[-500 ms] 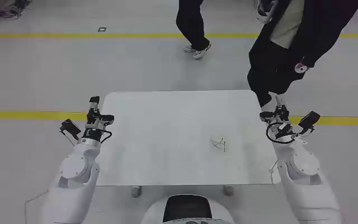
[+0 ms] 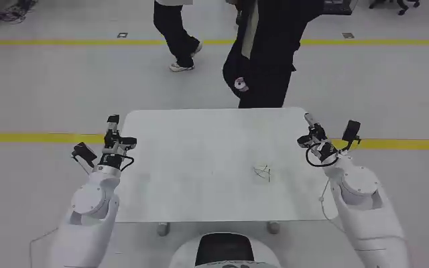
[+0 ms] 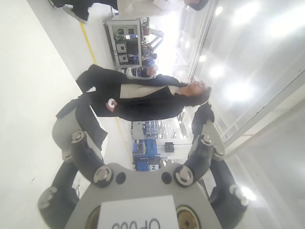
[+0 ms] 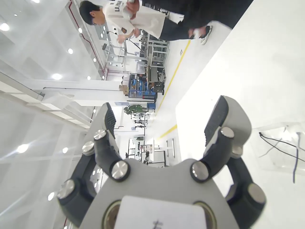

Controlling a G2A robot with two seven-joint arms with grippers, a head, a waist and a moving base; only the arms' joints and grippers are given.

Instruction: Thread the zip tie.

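Observation:
A thin black zip tie lies in loose loops on the white table, right of centre and towards the front. In the right wrist view the zip tie appears to rest on a clear plastic piece. My right gripper hangs open over the table's right edge, well back from the zip tie; its fingers are spread with nothing between them. My left gripper sits just off the table's left edge, far from the zip tie. It is open and empty, its dark fingers wide apart.
The table surface is bare apart from the zip tie. Grey floor with a yellow line surrounds the table.
My right arm has swung left, bringing its gripper from beyond the table's right edge to over that edge. The left arm and the zip tie have not moved.

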